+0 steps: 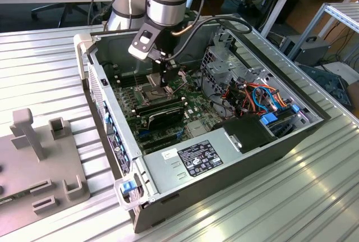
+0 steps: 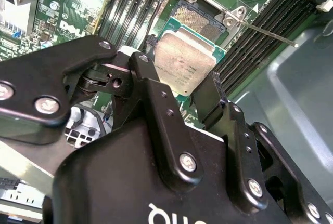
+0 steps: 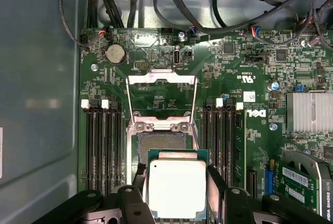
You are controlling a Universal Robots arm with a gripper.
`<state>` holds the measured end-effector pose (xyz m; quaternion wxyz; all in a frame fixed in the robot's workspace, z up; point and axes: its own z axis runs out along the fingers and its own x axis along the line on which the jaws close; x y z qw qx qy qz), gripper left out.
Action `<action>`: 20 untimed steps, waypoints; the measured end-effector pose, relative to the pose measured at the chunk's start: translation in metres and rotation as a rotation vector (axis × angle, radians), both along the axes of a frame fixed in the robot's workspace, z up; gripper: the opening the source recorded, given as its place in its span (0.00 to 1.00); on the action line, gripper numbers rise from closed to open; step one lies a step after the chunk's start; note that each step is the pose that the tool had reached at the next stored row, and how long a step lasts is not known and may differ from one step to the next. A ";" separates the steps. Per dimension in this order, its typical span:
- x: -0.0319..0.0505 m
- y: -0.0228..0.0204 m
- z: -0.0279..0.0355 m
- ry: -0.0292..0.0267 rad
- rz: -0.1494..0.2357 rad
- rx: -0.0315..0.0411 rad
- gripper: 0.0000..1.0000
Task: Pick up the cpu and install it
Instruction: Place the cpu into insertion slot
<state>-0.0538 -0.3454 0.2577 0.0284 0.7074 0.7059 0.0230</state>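
Gripper (image 3: 177, 176): jaws pinch cpu (image 3: 177, 188) by opposite edges, held flat
Socket (image 3: 156, 147): open; cpu hangs just over it, unseated
Load frame (image 3: 161, 80): hinged back beyond it, giving you access

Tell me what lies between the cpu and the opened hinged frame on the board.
In the first wrist view, the open socket lies between the cpu and the hinged frame, its contacts uncovered.
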 end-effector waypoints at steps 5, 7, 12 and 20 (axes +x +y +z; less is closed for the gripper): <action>0.0000 0.0000 -0.0042 0.0001 0.001 -0.0001 0.55; 0.0000 0.0000 -0.0042 0.0000 0.001 -0.0001 0.55; 0.0000 0.0014 -0.0058 -0.0001 0.012 0.0000 0.55; -0.0001 0.0049 -0.0150 0.0001 0.042 0.0002 0.55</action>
